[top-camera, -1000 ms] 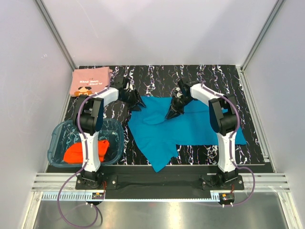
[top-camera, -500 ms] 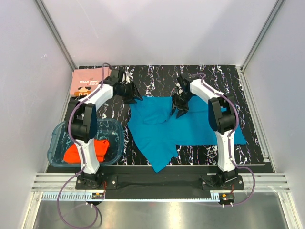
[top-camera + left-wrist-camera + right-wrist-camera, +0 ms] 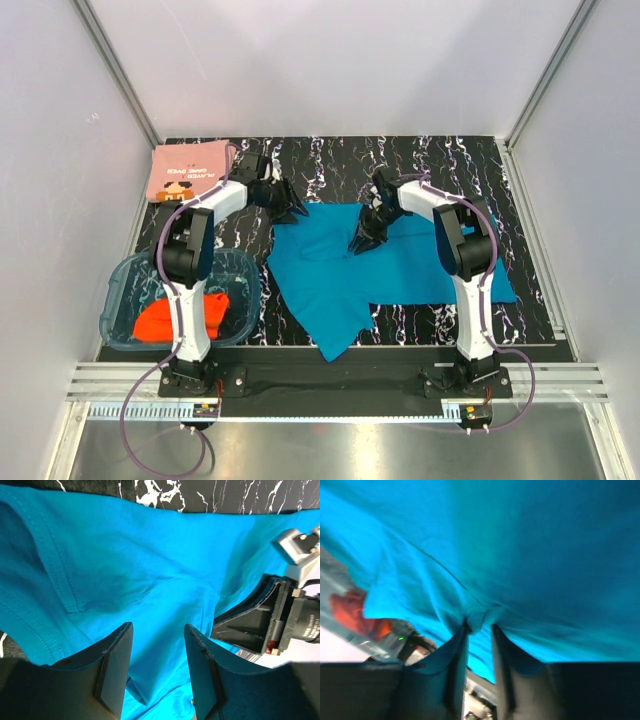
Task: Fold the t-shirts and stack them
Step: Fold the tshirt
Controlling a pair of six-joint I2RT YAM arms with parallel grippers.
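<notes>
- Overhead view is looking bright and even, only soft shadows on the worktop [image 3: 330, 150].
- Right wrist is coming out smeary, teal shirt [image 3: 520, 555] blurring.
- Left wrist is looking sharp, foreground going dark.

Left arm [image 3: 200, 228] and right arm [image 3: 448, 212] stretch forward; left fingers [image 3: 114, 672] parted, right fingers [image 3: 454, 670] pinched.

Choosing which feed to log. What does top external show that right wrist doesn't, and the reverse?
Only top external: pink shirt folded at the far left corner, and left gripper at the teal shirt's far edge. Only right wrist: right gripper close up, pinching a bunched fold of teal cloth. Both: teal shirt and orange shirt, which lies in the tub in top external and is blurred in the wrist view.
</notes>
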